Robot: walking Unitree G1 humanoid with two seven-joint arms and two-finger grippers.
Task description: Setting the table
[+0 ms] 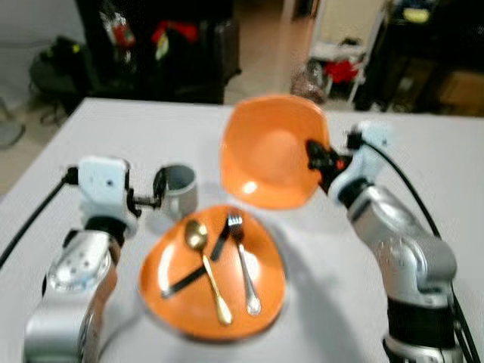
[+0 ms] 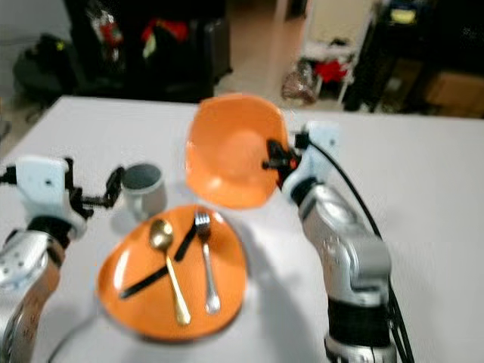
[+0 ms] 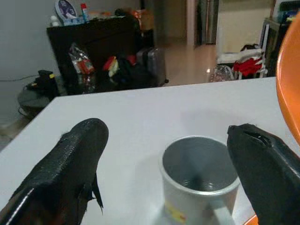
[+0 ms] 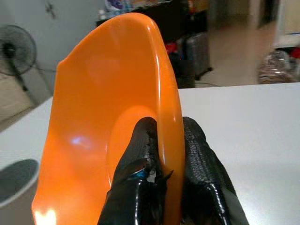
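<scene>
The right hand [image 4: 161,154] is clenched on the rim of an orange bowl [image 1: 268,151], one finger inside the rim and one outside. The bowl is held clear of the white worktop [image 1: 423,159], tipped on edge so that its hollow faces the robot's left and toward the head camera. It hangs above the worktop just behind the plate and beside the mug.

The left hand [image 3: 164,154] is released, its two black fingers [image 3: 70,159] spread wide. The fingers are both higher than a grey metal mug [image 1: 178,189] and to its left, apart from its wall. The mug stands upright on the worktop with its mouth up; its handle points toward the left wrist camera. The mug sits just behind the left rim of the plate.

An orange plate [image 1: 170,302] lies flat on the worktop, directly before the robot and between the two arms. Three items of cutlery lie on it:
- a gold spoon [image 1: 206,265], bowl end away from the robot;
- a silver fork [image 1: 243,261], tines away from the robot, lying to the right of the spoon;
- a black-handled knife [image 1: 198,266], lying slantwise beneath the spoon.

Beyond the worktop's far edge are dark furniture, bags and a bare floor, all blurred.
</scene>
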